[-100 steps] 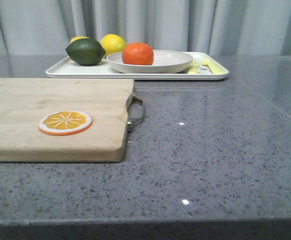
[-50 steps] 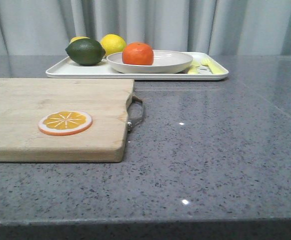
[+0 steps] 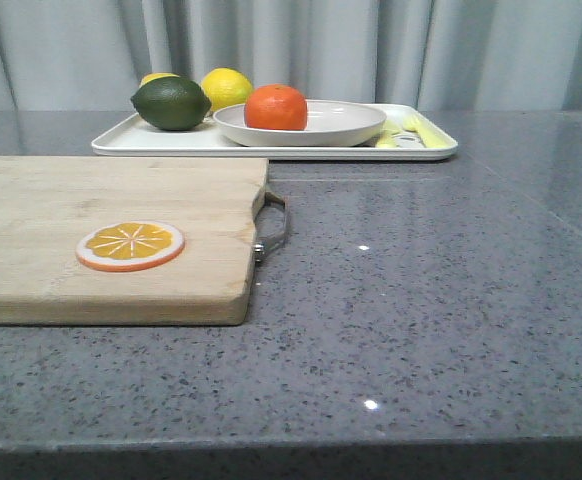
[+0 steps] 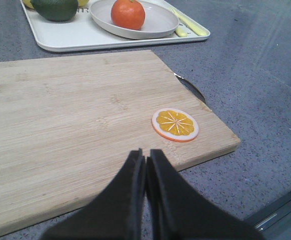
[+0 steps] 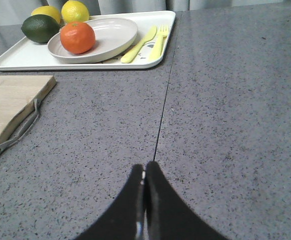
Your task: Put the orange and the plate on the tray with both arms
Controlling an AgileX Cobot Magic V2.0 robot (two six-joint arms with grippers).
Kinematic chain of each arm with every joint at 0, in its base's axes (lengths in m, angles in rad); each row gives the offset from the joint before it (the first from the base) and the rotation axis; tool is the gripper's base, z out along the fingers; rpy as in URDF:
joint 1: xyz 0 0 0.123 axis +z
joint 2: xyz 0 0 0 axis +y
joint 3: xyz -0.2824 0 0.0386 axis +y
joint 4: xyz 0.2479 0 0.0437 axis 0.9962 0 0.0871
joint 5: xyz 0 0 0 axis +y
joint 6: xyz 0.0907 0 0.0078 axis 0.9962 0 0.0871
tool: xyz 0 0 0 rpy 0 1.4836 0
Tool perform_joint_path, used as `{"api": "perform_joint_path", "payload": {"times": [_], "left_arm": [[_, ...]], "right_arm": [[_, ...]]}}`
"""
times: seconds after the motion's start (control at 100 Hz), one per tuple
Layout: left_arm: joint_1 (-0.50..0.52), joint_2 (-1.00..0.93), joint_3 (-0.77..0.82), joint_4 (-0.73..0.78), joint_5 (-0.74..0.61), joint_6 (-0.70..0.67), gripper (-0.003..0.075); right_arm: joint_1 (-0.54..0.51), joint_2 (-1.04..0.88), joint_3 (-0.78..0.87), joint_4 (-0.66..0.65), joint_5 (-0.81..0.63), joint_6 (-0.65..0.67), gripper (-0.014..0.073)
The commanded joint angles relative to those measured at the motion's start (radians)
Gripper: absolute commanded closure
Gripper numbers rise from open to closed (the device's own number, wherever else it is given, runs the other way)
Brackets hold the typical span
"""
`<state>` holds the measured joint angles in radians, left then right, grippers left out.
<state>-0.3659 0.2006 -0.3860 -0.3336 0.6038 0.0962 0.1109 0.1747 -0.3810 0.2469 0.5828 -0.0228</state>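
The orange [image 3: 276, 107], glossy and whole, sits upright on the near-left part of the plate [image 3: 343, 124], well ahead of both closed grippers. The plate, round, shallow and off-white, lies flat on the white rectangular tray [image 3: 171, 141], which rests on the far side of the table, well beyond the fingertips.
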Motion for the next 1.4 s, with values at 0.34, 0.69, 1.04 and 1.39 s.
{"api": "perform_joint_path", "payload": {"times": [0.34,0.69,1.04,1.39], "left_arm": [[0.003,0.01,-0.026,-0.02,-0.068,-0.001,0.0739],[0.013,0.01,0.035,0.014,-0.143,-0.001,0.0739],[0.156,-0.058,0.189,0.069,-0.531,-0.001,0.0739],[0.317,-0.195,0.343,0.153,-0.656,-0.001,0.0739]], "right_arm": [[-0.001,0.009,-0.025,0.011,-0.076,-0.011,0.0654],[-0.001,0.009,-0.025,0.011,-0.075,-0.011,0.0654],[-0.001,0.009,-0.025,0.011,-0.073,-0.011,0.0654],[-0.001,0.009,-0.025,0.011,-0.073,-0.011,0.0654]]}}
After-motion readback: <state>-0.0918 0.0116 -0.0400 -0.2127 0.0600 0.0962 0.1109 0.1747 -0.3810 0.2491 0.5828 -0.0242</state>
